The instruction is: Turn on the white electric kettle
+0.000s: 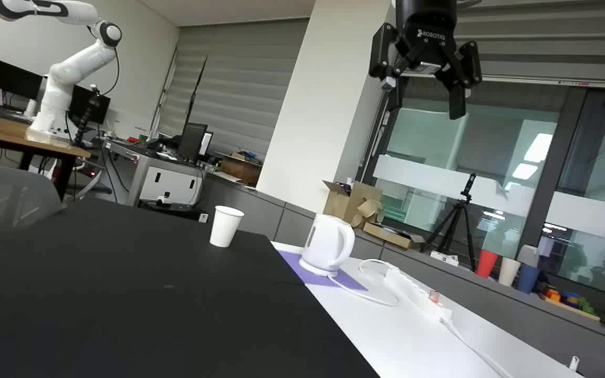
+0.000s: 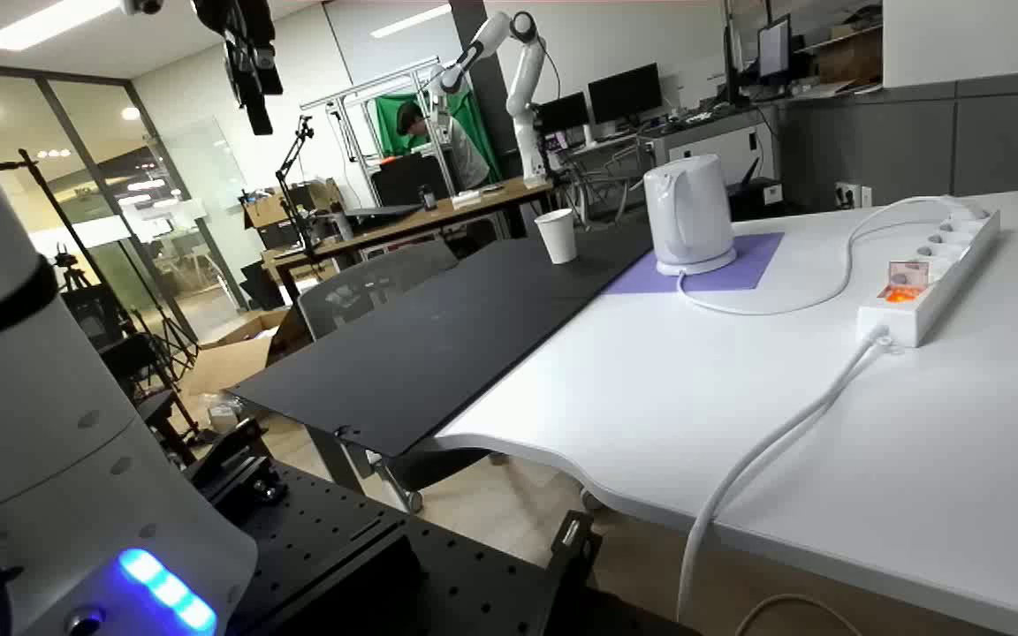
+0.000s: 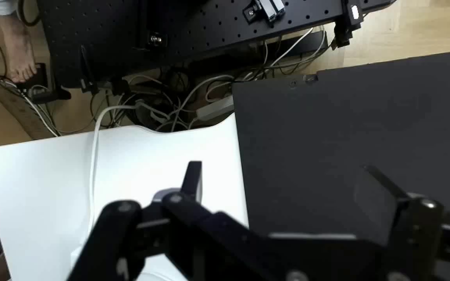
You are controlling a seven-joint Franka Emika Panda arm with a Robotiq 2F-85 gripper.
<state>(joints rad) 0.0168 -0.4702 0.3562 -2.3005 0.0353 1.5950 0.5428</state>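
The white electric kettle (image 1: 326,244) stands upright on its base on a purple mat at the table's edge by the black board. It also shows in an exterior view (image 2: 690,212), with its cord running to a power strip. My gripper (image 1: 427,100) is open and empty, high above the table and well apart from the kettle. Part of it shows at the top of an exterior view (image 2: 253,97). In the wrist view, its spread fingers (image 3: 283,168) have nothing between them. The kettle's body cannot be made out there; it is out of the frame. The kettle's switch cannot be made out.
A white power strip (image 2: 933,274) with an orange-lit switch lies on the white table (image 2: 633,380). A white paper cup (image 2: 558,236) stands on the black board (image 2: 465,336) beside the kettle. A thick white cord (image 2: 770,437) hangs over the table's edge.
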